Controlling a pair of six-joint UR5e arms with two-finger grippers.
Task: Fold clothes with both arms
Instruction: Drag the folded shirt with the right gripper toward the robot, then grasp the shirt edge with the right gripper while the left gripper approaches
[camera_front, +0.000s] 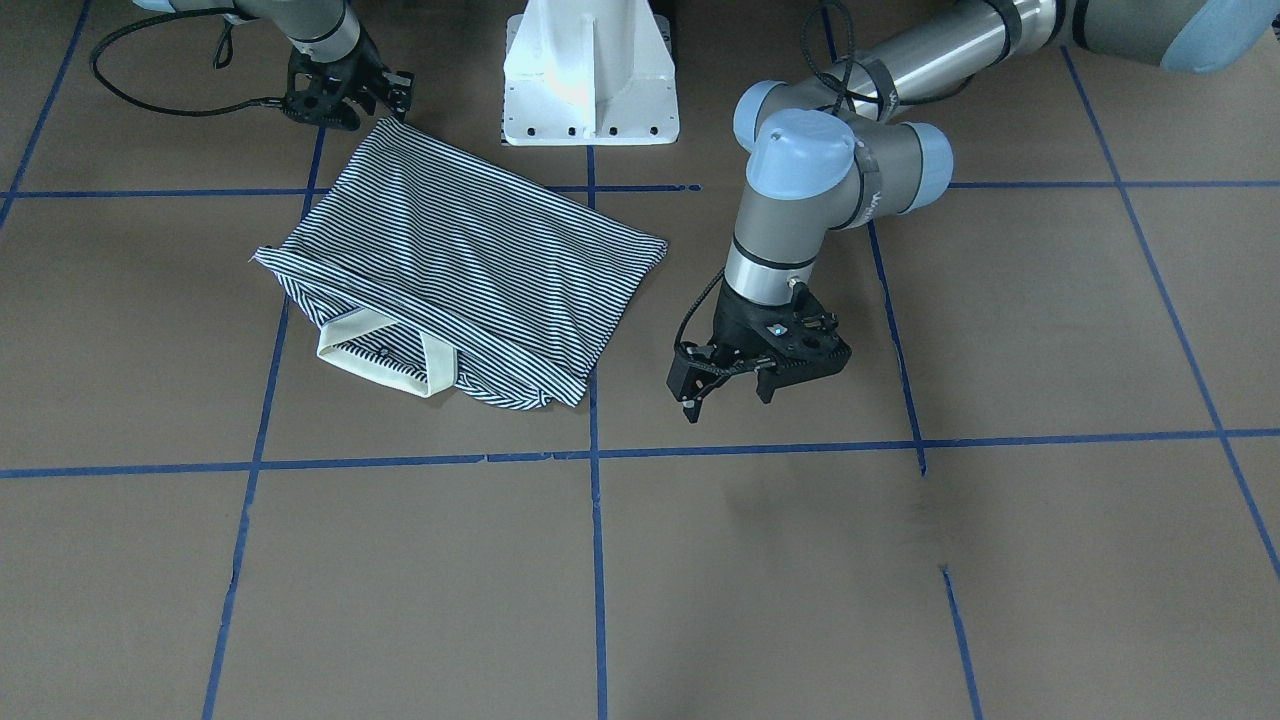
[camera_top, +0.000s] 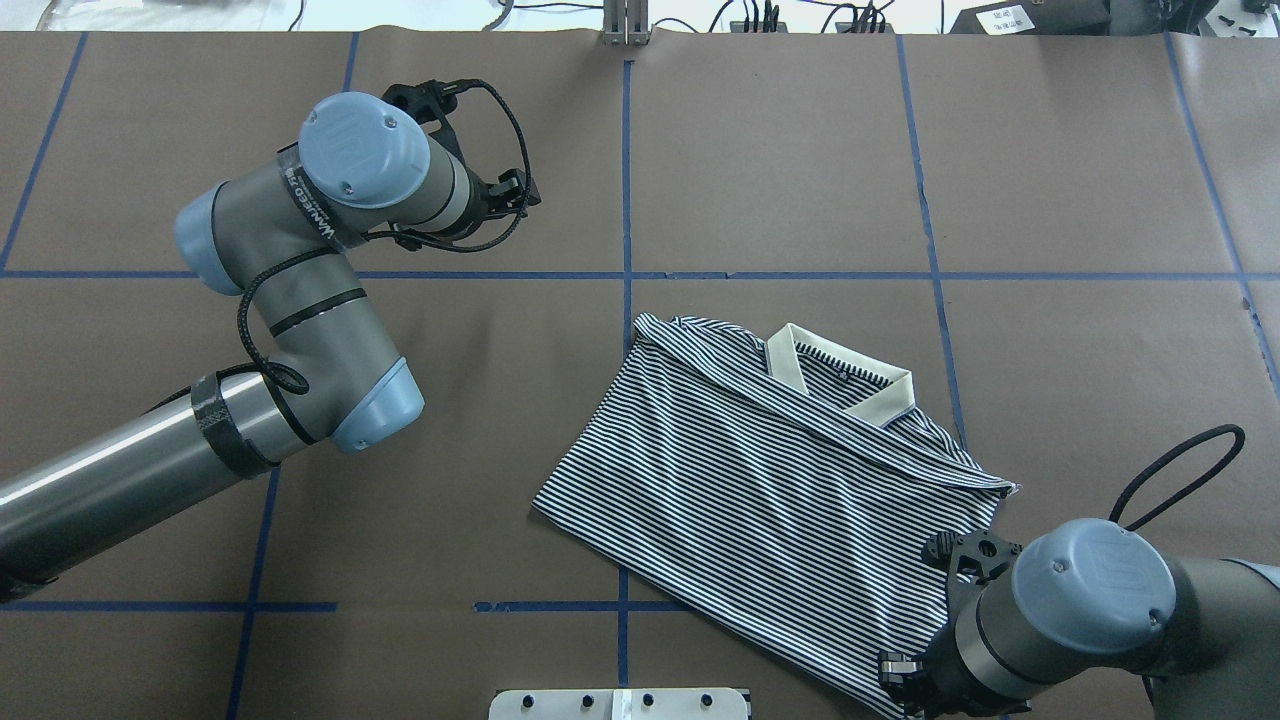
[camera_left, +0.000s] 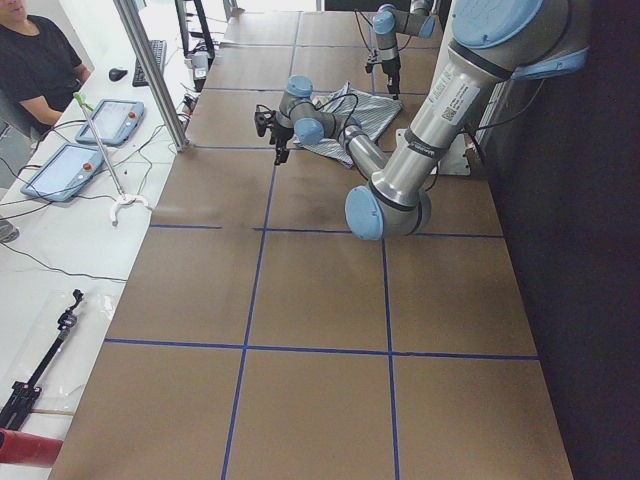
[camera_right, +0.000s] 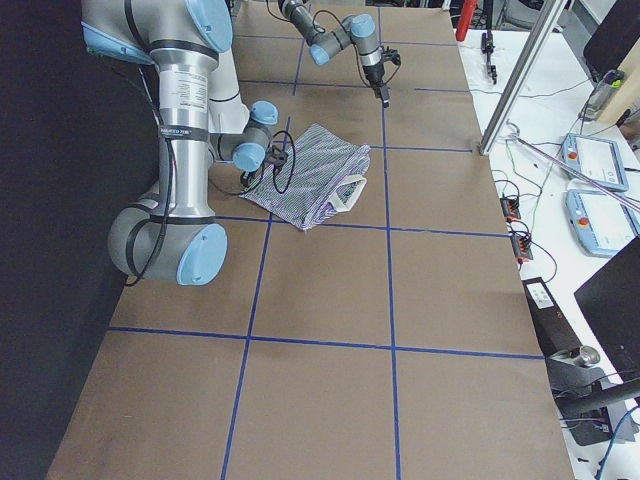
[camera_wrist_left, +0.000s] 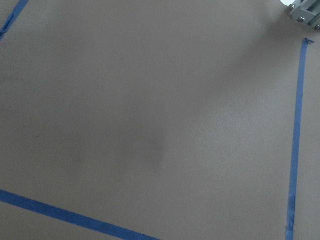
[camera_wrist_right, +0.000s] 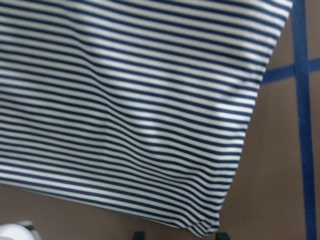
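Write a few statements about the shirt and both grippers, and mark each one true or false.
1. The polo shirt lies on the table with its cream collar on the side away from the robot. True.
2. The left gripper grips the shirt. False: it is open over bare table, apart from the shirt.
3. The left wrist view shows stripes. False: it shows only table and blue tape.
4. The right gripper is at the shirt's corner nearest the robot. True.
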